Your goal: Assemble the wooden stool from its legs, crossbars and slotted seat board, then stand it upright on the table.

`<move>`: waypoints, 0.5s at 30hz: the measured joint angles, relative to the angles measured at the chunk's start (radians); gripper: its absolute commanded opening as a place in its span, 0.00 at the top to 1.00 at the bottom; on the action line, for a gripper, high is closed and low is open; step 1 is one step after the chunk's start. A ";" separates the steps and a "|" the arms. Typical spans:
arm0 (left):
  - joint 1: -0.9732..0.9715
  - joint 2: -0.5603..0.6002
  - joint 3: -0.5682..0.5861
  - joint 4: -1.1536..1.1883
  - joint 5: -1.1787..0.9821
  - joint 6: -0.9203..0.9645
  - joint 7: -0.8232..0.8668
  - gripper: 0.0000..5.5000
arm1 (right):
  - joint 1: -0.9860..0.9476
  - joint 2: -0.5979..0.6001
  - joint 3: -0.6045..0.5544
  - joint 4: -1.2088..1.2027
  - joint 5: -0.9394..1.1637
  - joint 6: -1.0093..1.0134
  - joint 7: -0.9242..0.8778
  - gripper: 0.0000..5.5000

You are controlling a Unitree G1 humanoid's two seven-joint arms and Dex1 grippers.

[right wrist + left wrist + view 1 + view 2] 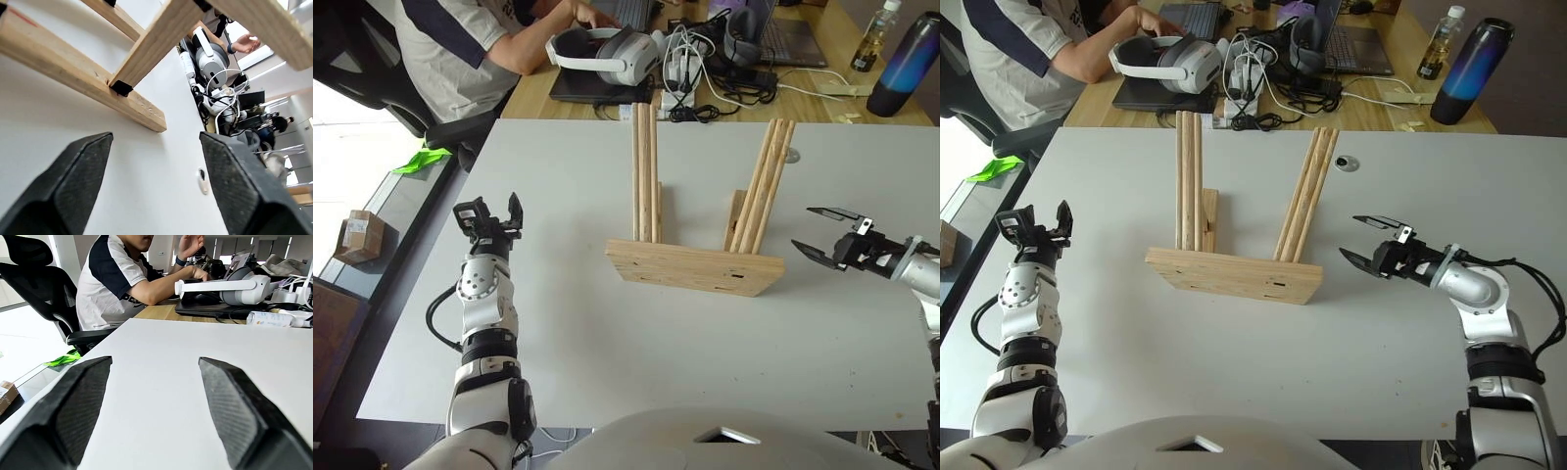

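Stool of pale wood (695,266) on its side, legs toward 12 o'clock — right gripper (803,228) close at 3 o'clock, left gripper (489,208) far at 9, both jaws spread wide.

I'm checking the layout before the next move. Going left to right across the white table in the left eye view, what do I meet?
left gripper → left stool legs → right stool legs → right gripper. The seat board spans both leg sets, so it is left out.
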 measured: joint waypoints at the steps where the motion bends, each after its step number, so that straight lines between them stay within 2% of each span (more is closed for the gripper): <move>1: 0.001 0.001 0.000 0.010 0.014 -0.014 0.017 0.29 | 0.001 -0.007 -0.016 0.023 -0.067 -0.099 -0.064 0.28; 3: 0.003 0.001 0.000 0.035 0.021 -0.031 0.041 0.24 | 0.000 -0.011 -0.054 0.042 -0.193 -0.272 -0.173 0.24; 5: 0.006 0.000 0.001 0.074 0.029 -0.034 0.058 0.18 | -0.026 0.008 -0.096 0.041 -0.353 -0.390 -0.280 0.24; 8: 0.003 -0.009 0.002 0.125 0.030 -0.034 0.063 0.09 | -0.112 0.057 -0.090 0.005 -0.656 -0.386 -0.516 0.24; 10: -0.006 -0.011 0.000 0.135 0.030 -0.034 0.063 0.03 | -0.175 0.061 -0.043 -0.003 -0.807 -0.335 -0.688 0.24; 15: -0.023 -0.035 -0.011 0.154 0.034 -0.037 0.062 0.02 | -0.341 0.042 0.212 0.049 -1.121 -0.216 -1.154 0.24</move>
